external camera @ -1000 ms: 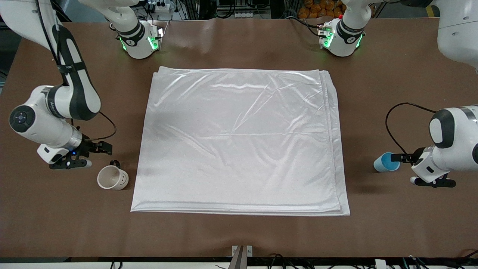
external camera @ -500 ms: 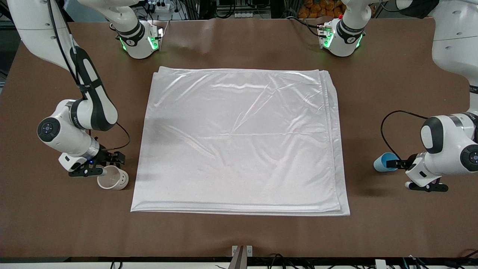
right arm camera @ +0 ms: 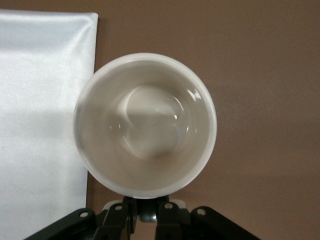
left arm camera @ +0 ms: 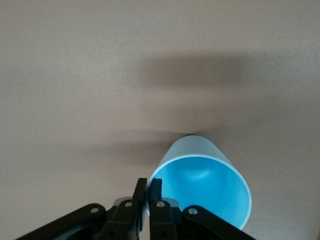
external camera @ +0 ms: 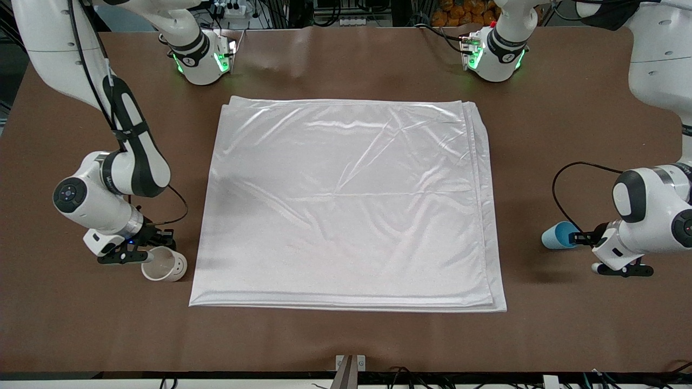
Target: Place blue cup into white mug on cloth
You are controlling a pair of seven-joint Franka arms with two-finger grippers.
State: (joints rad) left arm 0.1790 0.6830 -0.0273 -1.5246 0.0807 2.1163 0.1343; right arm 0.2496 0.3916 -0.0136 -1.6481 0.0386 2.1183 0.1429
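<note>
The white mug [external camera: 165,266] stands on the brown table beside the cloth's [external camera: 346,205] edge, at the right arm's end. My right gripper [external camera: 155,249] is low at the mug, shut on its dark handle [right arm camera: 149,214]. In the right wrist view I look straight down into the mug [right arm camera: 145,125] with the cloth [right arm camera: 40,100] beside it. My left gripper [external camera: 573,237] is shut on the rim of the blue cup [external camera: 554,236], off the cloth at the left arm's end. The cup [left arm camera: 200,185] is tipped sideways, its mouth toward the gripper [left arm camera: 148,192], one finger inside and one outside.
The cloth covers the middle of the table [external camera: 346,335]. Both arm bases [external camera: 203,59] [external camera: 494,56] stand at the table's edge farthest from the front camera. A small metal bracket [external camera: 350,363] sits at the nearest edge. A black cable [external camera: 567,178] loops by the left arm.
My right gripper came down from beside the mug onto its handle and closed, and the mug shifted slightly nearer the camera. My left gripper kept hold of the blue cup and barely moved.
</note>
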